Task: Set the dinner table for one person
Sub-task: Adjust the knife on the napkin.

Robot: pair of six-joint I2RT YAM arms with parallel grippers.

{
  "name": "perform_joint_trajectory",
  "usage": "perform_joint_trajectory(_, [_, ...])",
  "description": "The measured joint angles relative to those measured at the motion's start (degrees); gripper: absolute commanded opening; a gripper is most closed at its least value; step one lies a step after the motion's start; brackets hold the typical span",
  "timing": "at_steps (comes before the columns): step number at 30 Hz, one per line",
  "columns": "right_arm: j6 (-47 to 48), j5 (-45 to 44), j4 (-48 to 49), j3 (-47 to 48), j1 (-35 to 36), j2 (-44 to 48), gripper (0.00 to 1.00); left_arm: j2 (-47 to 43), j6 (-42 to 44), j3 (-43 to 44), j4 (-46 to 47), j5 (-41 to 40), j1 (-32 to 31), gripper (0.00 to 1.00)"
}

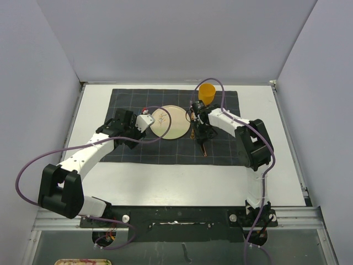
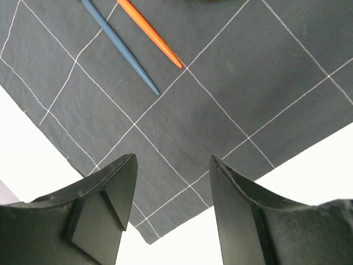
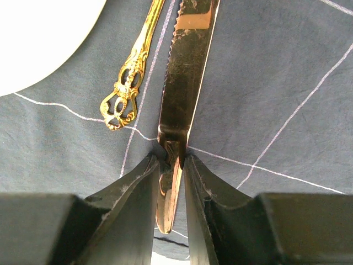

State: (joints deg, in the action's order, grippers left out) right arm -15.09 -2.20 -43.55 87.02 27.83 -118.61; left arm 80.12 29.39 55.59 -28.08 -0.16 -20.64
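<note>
My left pincer [image 2: 172, 160] stands with its jaws apart and nothing between them, hovering above the grey checked cloth [image 1: 220, 149] just left of the plate [image 1: 171, 122]. A blue stick [image 2: 118, 47] and an orange stick [image 2: 149, 33] lie side by side on the cloth ahead of it. My right pincer [image 3: 172, 163] is clamped on the handle of a knife [image 3: 185, 83], just right of the plate. A gold ornate handle [image 3: 132, 72] lies between knife and plate. The white desk [image 1: 165, 182] carries everything, with the cloth spread across its far half. An orange cup [image 1: 207, 92] stands toward the desk's far edge.
</note>
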Motion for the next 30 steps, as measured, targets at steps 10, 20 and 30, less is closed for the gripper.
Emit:
perform_joint_trajectory(10, [0.1, -0.1, 0.1, 0.0, -0.2, 0.0, 0.18, 0.0, 0.1, -0.9, 0.0, 0.0, 0.0, 0.54])
perform_joint_trajectory(20, [0.0, 2.6, 1.0, -1.0, -1.9, 0.5, 0.00, 0.0, 0.3, -0.9, 0.0, -0.3, 0.0, 0.53])
perform_joint_trajectory(30, [-0.1, 5.3, 1.7, -1.7, -3.4, 0.9, 0.00, 0.0, 1.0, -0.9, 0.0, -0.9, 0.0, 0.50])
